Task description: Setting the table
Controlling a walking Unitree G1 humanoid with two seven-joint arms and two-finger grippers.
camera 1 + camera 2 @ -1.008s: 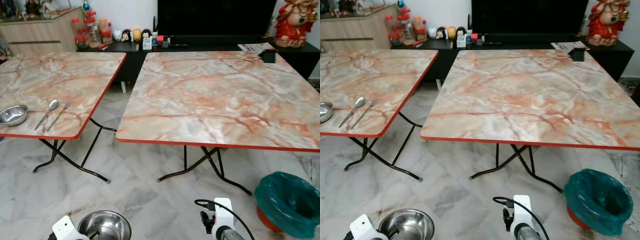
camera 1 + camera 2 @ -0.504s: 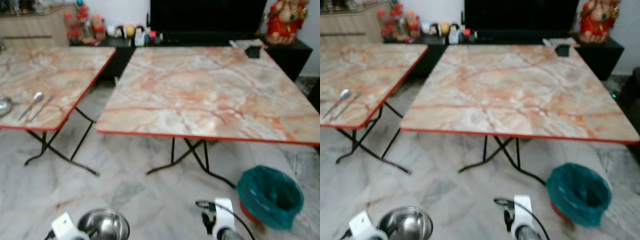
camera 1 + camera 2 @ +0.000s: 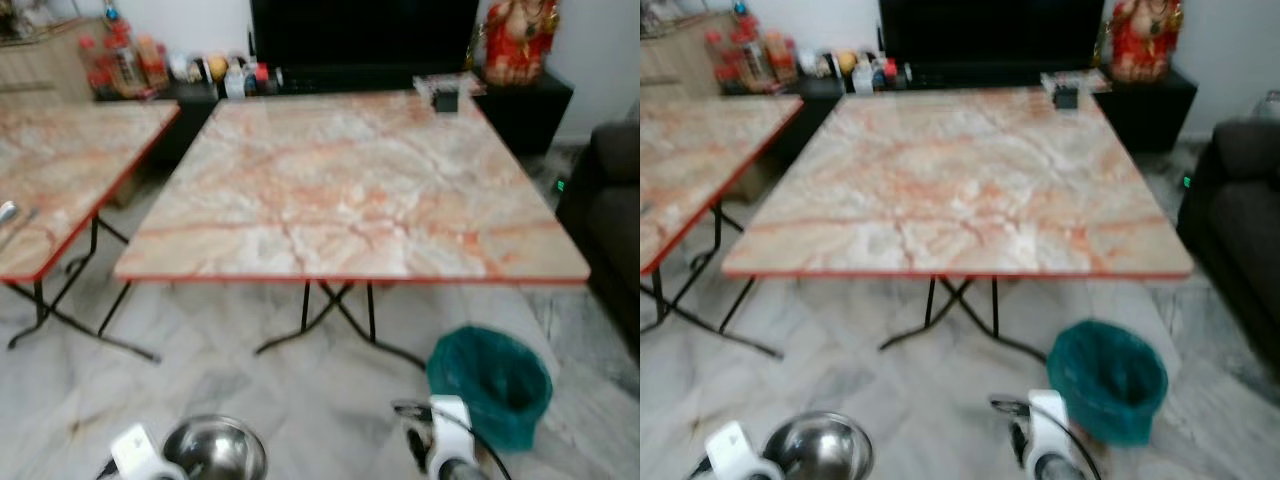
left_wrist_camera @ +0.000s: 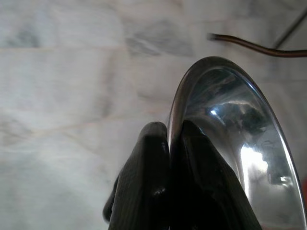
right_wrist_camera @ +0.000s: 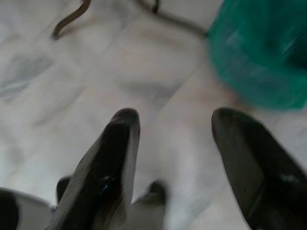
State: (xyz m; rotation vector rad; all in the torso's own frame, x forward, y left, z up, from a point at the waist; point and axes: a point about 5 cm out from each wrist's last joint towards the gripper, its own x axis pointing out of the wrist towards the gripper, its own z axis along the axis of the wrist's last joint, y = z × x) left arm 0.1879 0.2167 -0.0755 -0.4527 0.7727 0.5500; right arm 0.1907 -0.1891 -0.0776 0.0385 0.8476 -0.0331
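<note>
The landmark is the large square bench (image 3: 350, 190), its top a glossy marble pattern of cream veined with orange, edged in red and carried on crossed black metal legs over a pale marble floor (image 3: 200, 370).

Below the bench's near edge, toward its left corner, the left end effector (image 4: 169, 139) holds a round stainless steel bowl (image 3: 213, 450) well above the floor. Its two black fingers are pinched together on the bowl's thin polished rim, one finger inside and one outside.

Below the near edge toward the right, the right end effector (image 5: 175, 129) hangs with its long black fingers spread wide and nothing between them.

Just past it, under the bench's near right corner, stands a round bin lined with a crinkled teal plastic bag (image 3: 490, 385).

To the left of the bench stands a second bench (image 3: 60, 170) of the same marble pattern, with a spoon (image 3: 6, 212) lying near its front edge.

Behind the bench runs a low black cabinet (image 3: 520, 95) carrying a red figurine (image 3: 517, 35).
</note>
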